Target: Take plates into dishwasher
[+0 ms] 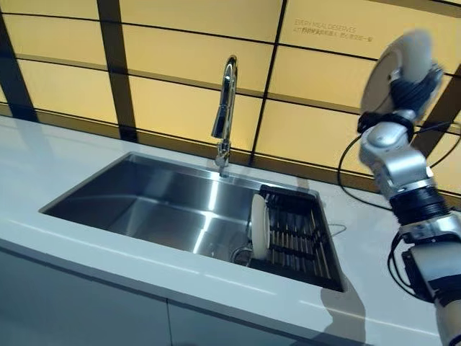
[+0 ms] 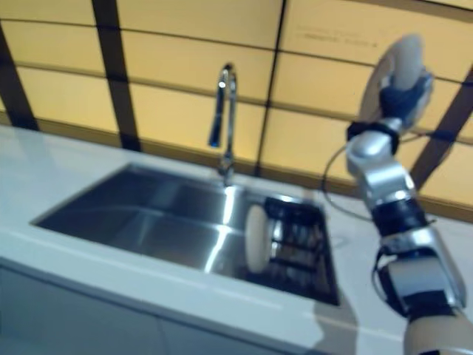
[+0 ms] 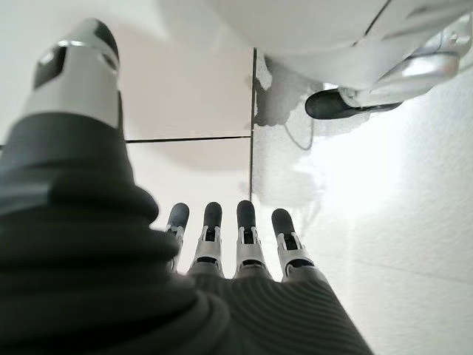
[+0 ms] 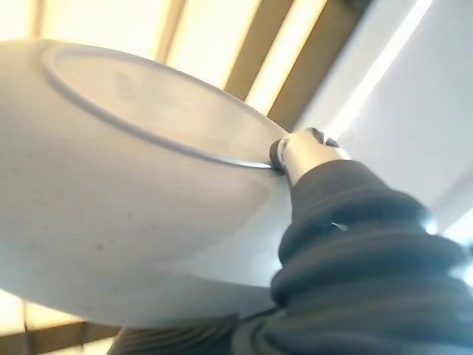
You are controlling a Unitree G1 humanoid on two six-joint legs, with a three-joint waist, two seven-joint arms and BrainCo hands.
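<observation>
My right hand (image 1: 412, 88) is raised high at the right, above the counter, shut on a white plate (image 1: 398, 66) that it holds on edge. In the right wrist view the plate's underside (image 4: 111, 185) fills the frame, with my thumb (image 4: 303, 151) pressed on its foot ring. A second white plate (image 1: 258, 227) stands on edge in the black dish rack (image 1: 299, 234) at the right end of the steel sink (image 1: 158, 202). My left hand (image 3: 229, 237) shows only in its wrist view, fingers straight, hanging over the tiled floor and holding nothing.
A chrome tap (image 1: 225, 108) stands behind the sink. The white counter (image 1: 43, 166) runs round the sink, with grey cabinet fronts (image 1: 79, 303) below. A yellow panelled wall (image 1: 173, 65) with dark strips is behind.
</observation>
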